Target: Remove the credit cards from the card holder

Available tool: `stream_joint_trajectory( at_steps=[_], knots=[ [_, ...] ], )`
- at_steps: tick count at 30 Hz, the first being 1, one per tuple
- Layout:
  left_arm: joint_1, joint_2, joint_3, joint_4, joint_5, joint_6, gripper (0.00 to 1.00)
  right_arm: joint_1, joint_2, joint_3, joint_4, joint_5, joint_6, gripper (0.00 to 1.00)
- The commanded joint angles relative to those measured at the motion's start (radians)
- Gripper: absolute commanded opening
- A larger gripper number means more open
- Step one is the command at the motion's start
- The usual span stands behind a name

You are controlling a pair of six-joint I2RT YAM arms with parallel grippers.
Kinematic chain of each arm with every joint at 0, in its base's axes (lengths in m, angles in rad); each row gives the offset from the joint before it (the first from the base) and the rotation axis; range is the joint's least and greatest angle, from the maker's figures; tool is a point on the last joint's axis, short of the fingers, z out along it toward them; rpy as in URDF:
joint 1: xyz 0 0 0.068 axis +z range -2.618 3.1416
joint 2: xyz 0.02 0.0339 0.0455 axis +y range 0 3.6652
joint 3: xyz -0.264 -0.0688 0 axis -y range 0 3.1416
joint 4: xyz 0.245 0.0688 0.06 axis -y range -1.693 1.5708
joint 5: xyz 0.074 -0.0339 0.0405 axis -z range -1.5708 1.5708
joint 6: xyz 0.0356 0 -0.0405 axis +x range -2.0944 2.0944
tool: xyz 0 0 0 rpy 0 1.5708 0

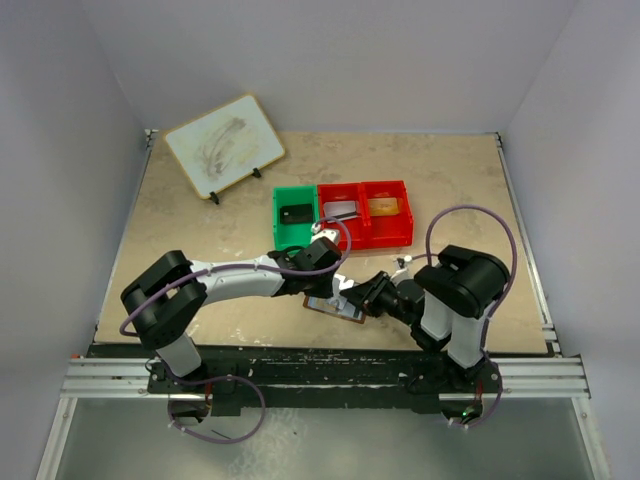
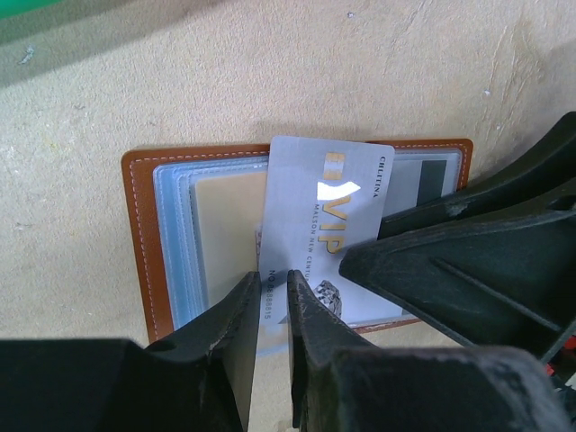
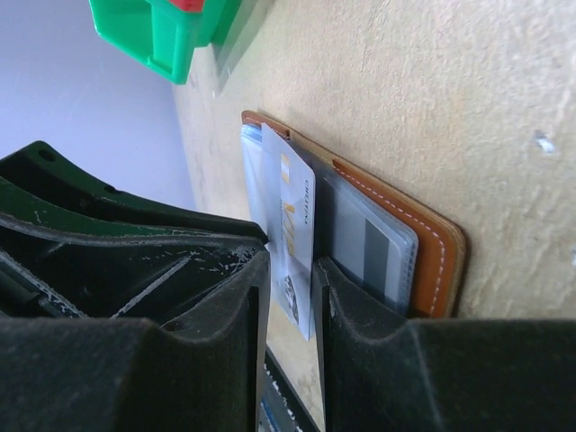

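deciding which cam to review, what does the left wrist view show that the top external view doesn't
Only left wrist: the legible print on the silver VIP card, the clear sleeves of the card holder under it, and the left claw at the card's near edge.
Only top external: most of the green bin, the red bins and the white board on its stand.
Both: the brown card holder lying open on the tan table.
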Motion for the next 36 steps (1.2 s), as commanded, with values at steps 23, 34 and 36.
stream_joint_trajectory(
  at_steps=[23, 34, 36],
  knots=[
    [-0.001, -0.009, -0.034, -0.055, -0.021, -0.013, 0.16, -0.021, -0.096, -0.007, -0.083, -0.022, -0.061, 0.0],
    [-0.001, -0.01, -0.032, -0.067, -0.047, -0.019, 0.16, -0.021, -0.557, 0.089, -0.83, 0.091, -0.182, 0.0],
    [-0.001, -0.013, -0.033, -0.067, -0.052, -0.021, 0.16, -0.02, -0.632, 0.08, -0.906, 0.11, -0.193, 0.0]
  ],
)
